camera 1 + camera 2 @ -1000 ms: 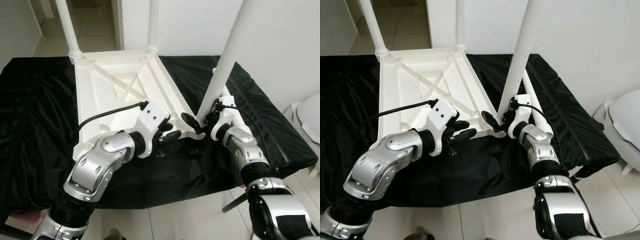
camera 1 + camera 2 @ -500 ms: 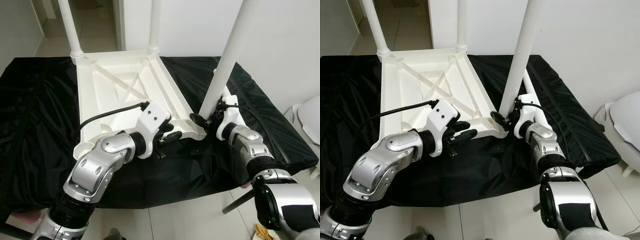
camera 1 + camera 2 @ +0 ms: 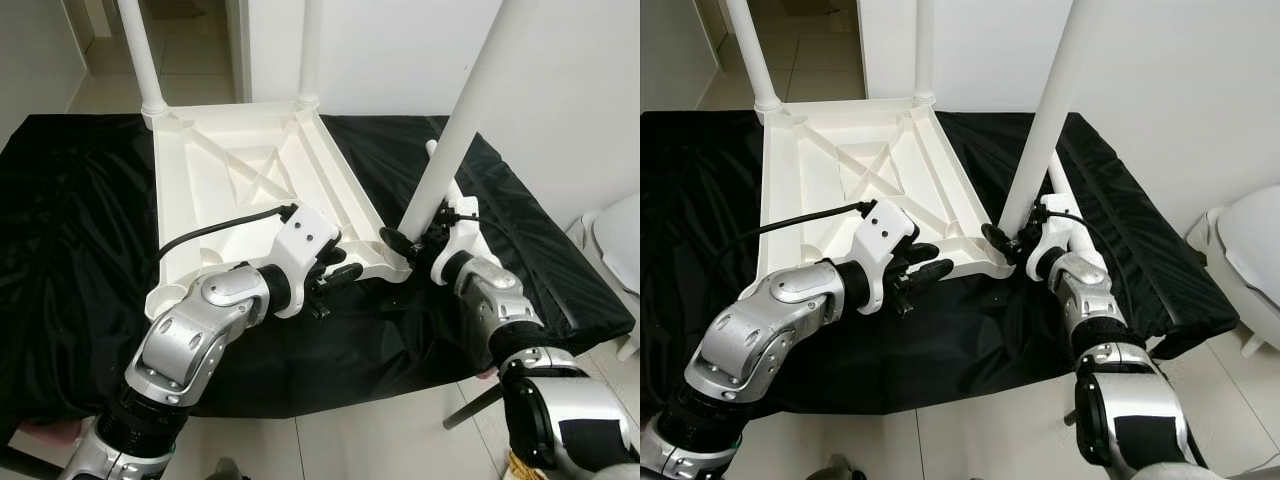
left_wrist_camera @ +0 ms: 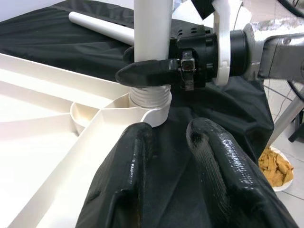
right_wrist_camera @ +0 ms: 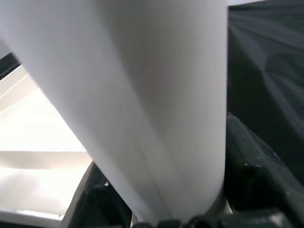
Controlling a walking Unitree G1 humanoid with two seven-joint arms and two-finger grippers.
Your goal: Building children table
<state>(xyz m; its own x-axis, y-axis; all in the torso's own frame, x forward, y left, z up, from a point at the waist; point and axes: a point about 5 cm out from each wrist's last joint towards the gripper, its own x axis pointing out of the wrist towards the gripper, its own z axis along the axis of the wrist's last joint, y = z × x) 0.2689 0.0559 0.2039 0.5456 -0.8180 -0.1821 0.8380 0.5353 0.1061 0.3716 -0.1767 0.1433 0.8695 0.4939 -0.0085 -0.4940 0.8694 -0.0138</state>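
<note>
A white plastic children's table (image 3: 230, 180) lies upside down on a black cloth (image 3: 70, 250). Two white legs (image 3: 140, 50) (image 3: 310, 50) stand in its far corners. My right gripper (image 3: 412, 236) is shut on a third leg (image 3: 460, 130) just above the near right corner socket (image 4: 149, 97); the leg leans right. My left gripper (image 3: 335, 272) is open, at the table's front edge left of that socket, with nothing between its fingers (image 4: 135, 166). A spare leg (image 4: 99, 27) lies on the cloth behind the right gripper.
The cloth-covered surface ends close in front of me and drops off at the right. A white rounded object (image 3: 622, 230) stands at the far right. On the floor lies a plate of chips (image 4: 275, 166). A doorway lies behind the table.
The right gripper has shifted slightly at the corner socket, and the leg it holds now leans a little more to the right. The left arm has stayed put.
</note>
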